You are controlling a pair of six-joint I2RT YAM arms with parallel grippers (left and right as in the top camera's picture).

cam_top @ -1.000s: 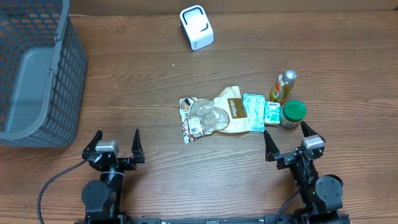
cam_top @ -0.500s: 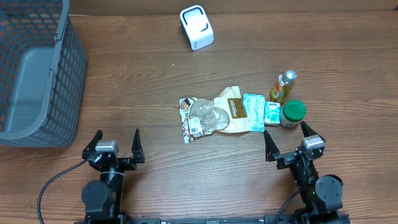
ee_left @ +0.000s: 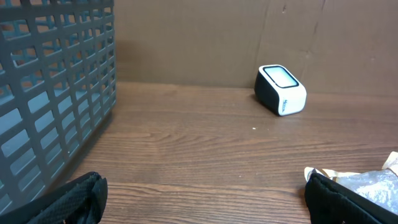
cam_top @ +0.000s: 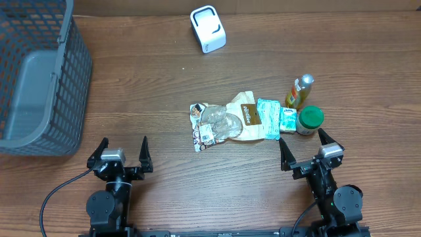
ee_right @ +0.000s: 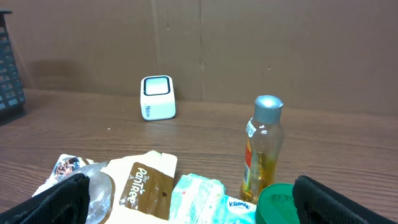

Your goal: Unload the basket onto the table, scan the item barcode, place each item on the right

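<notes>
Left gripper (cam_top: 125, 140): mine, low by the worktop's (cam_top: 164, 72) near edge, left of centre; fingers spread wide, nothing between them.
Right gripper (cam_top: 301, 136): mine, by the near edge towards the right; fingers just as wide apart and holding nothing.
Scanner (cam_top: 208, 29): small white box with a dark face, close to the far edge, about midway along it, well apart from both my grippers.
Items: a row across the middle of the worktop, running towards the right edge.
Clear pouch (cam_top: 212, 125): flat, at the left end of the row, with a printed label on it.
Brown pouch (cam_top: 248, 113): flat, overlapping the clear pouch on its right.
Tissue pack (cam_top: 268, 118): teal, flat, just beside the brown pouch.
Green-lidded jar (cam_top: 310, 120): upright at the right end of the row, just ahead of my right fingertips, not between them.
Bottle (cam_top: 299, 92): upright, amber liquid, silver cap, just beyond the jar towards the far edge.
Barcode: I cannot tell which face of any item carries it.
Basket (cam_top: 39, 79): grey plastic mesh, at the far left corner.
</notes>
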